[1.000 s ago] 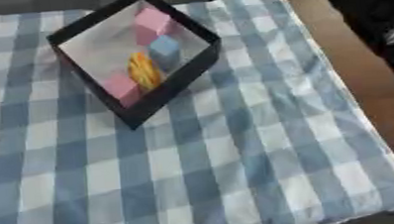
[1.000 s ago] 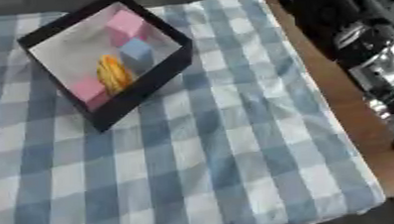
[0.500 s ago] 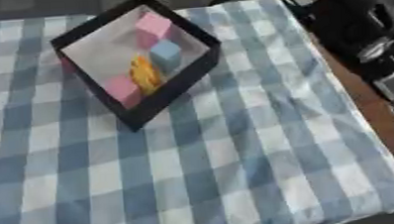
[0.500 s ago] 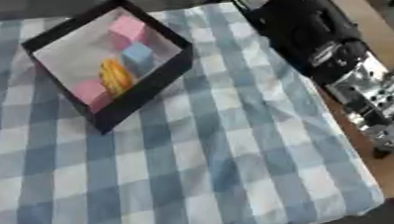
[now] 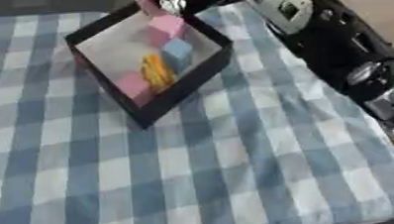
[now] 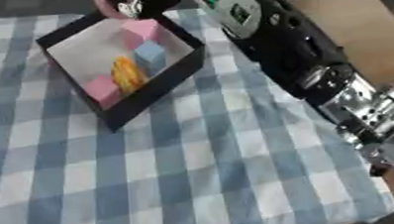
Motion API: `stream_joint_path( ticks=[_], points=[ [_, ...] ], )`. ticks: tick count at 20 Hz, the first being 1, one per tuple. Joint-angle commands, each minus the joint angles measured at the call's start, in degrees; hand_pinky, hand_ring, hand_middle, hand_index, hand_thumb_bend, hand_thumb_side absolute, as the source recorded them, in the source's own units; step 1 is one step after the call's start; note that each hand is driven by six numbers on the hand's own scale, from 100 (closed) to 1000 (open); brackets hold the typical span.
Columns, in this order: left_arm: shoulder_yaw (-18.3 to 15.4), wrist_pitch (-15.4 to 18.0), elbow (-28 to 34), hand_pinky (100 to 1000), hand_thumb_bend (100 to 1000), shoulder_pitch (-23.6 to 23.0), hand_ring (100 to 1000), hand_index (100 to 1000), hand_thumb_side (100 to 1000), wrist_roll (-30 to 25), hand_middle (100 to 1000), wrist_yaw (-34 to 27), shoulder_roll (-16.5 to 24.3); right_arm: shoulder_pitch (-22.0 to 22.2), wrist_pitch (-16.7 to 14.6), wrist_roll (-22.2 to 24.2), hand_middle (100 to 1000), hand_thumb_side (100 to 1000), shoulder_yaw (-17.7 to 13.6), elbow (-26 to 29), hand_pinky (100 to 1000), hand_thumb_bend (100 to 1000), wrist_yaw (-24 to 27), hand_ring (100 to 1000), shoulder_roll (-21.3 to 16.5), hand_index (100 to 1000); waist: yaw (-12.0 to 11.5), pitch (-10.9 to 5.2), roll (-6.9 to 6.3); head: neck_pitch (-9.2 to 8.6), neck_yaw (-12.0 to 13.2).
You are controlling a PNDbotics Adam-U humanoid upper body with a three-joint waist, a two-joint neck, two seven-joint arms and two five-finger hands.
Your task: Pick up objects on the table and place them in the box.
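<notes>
Right hand [image 6: 154, 0] now reaches past the box's [image 6: 151, 95] far corner — fingers curled on a pink ring [image 6: 110, 1]; drop-in looks imminent.

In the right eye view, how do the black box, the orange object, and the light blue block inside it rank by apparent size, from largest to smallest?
1. Black box, clearly the largest.
2. Orange object.
3. Light blue block, which looks close to the orange object in size, so this order is unsure.
</notes>
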State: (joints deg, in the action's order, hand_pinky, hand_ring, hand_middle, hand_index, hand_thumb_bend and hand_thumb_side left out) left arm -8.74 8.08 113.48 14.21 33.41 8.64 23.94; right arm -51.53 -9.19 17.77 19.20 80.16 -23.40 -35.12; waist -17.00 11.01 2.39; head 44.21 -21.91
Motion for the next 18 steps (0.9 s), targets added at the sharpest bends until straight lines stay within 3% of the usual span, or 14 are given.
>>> stream_joint_path(
  ticks=[1,8,18],
  points=[
    [-0.47,0.09,1.11,958,100,0.83,798,881,651,0.32,755,0.46,1.86,-0.55,-0.16,0.54,566,172,0.07,-0.47,769,100,-1.42,637,0.13,620,-0.16,-1.91,-0.56,-0.09,-0.48],
    [-0.12,0.24,1.11,960,100,1.21,798,880,650,-0.32,754,0.51,1.72,0.92,-0.8,0.69,568,192,0.62,-3.64,767,100,-4.67,640,1.59,621,-0.67,-1.63,-0.53,-0.09,-1.5],
    [0.12,0.14,1.11,959,100,2.07,796,880,649,-1.31,748,0.31,0.96,1.5,-2.1,-0.13,574,198,1.27,-8.79,769,100,-9.64,652,3.8,627,-1.79,-0.05,-0.23,-0.09,-2.54]
  ],
)
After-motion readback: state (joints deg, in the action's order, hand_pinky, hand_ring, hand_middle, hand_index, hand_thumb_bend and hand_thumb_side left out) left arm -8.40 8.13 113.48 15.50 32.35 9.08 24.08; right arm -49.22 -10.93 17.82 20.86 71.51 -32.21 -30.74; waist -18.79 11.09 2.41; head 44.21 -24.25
